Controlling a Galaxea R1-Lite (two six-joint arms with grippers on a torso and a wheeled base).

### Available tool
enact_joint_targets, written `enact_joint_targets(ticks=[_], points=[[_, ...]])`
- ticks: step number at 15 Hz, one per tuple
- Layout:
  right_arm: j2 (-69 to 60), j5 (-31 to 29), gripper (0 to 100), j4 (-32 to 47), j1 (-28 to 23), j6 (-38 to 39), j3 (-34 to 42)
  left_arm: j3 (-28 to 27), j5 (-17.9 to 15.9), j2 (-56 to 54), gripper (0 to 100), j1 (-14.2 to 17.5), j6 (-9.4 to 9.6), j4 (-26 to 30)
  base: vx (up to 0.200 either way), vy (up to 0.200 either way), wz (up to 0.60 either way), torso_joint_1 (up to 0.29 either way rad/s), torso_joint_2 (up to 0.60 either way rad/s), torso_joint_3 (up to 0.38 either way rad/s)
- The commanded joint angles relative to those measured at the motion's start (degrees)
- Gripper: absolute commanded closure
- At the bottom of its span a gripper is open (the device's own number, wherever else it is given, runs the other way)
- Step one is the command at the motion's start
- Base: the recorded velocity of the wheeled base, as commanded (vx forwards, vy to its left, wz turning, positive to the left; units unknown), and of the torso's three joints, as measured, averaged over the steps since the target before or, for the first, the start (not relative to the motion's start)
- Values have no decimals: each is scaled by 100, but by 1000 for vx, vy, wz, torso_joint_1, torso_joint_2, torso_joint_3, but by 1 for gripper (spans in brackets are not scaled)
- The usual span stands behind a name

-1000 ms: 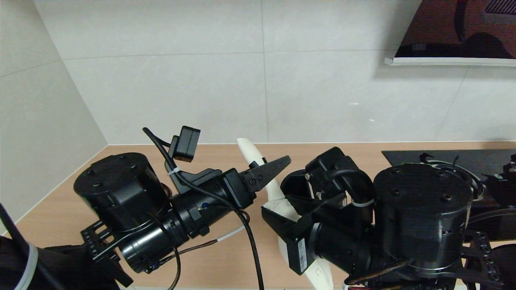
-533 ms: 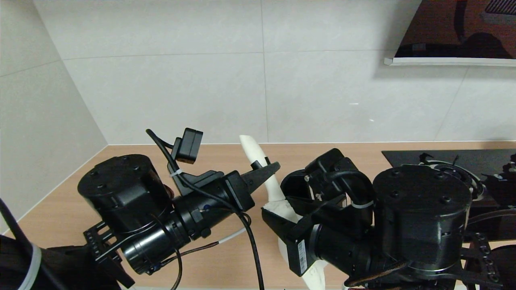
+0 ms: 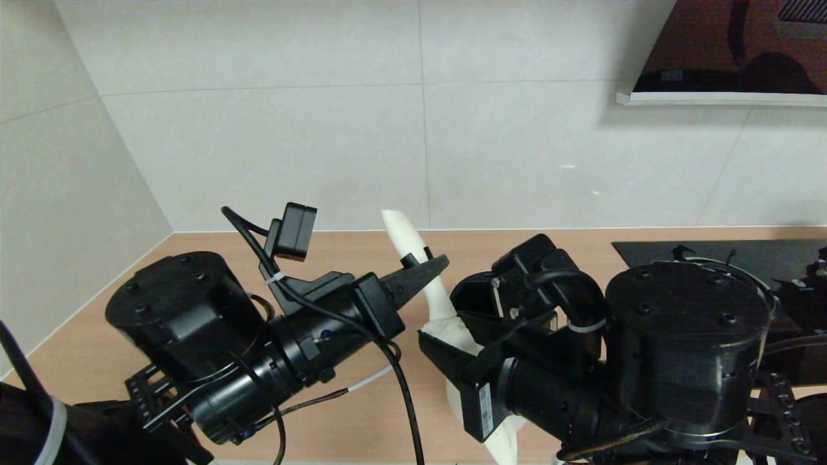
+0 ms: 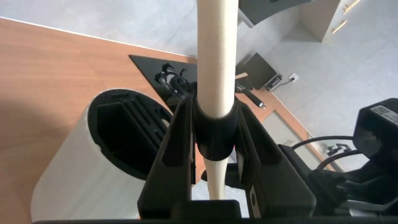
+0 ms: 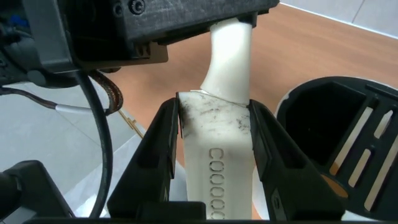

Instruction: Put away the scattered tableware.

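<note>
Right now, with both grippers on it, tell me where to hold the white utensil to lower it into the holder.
Hold the white utensil by its round handle, from the side, as the left gripper does: it is slim and straight, so the jaws wrap it. The right gripper clamps the broad end, which would probably go first into the utensil holder.

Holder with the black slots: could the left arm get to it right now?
Probably not freely. The left pincer is shut on the knife handle, and the right pincer clamps the same knife, tying both arms together. The holder stands close, its top unblocked.
</note>
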Motion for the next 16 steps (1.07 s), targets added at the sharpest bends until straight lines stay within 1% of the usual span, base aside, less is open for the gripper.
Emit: enact_joint_targets(ticks=[1, 2, 5, 7, 9, 12, 14, 15, 16], points=[[-18, -20, 100, 4, -7, 1, 1, -9, 5, -21, 100, -18, 2, -13, 0, 0, 0, 0, 0, 0], [-44, -20, 0, 4, -7, 1, 1, -26, 13, -29, 100, -18, 2, -4, 0, 0, 0, 0, 0, 0], [-53, -20, 0, 4, -7, 1, 1, -123, 75, -38, 100, -18, 2, 13, 0, 0, 0, 0, 0, 0], [-194, -29, 0, 4, -87, 1, 1, -290, 242, -91, 100, -18, 2, 268, 0, 0, 0, 0, 0, 0], [-457, -20, 0, 39, -280, -17, -17, -597, 576, -249, 100, -10, 2, 822, 0, 0, 0, 0, 0, 0], [-809, 32, 0, 66, -922, -34, -114, -1186, 1138, -478, 100, 69, 2, 2017, 0, 0, 0, 0, 0, 0], [-932, 41, 0, 66, -1212, -34, -140, -1397, 1358, -565, 100, 78, 2, 2492, 0, 0, 0, 0, 0, 0], [-985, 41, 0, 66, -1484, -34, -175, -1626, 1543, -724, 100, 78, -7, 2993, 0, 0, 0, 0, 0, 0], [-994, 32, 0, 66, -1660, -34, -158, -1784, 1692, -847, 100, 78, 2, 3301, 0, 0, 0, 0, 0, 0]])
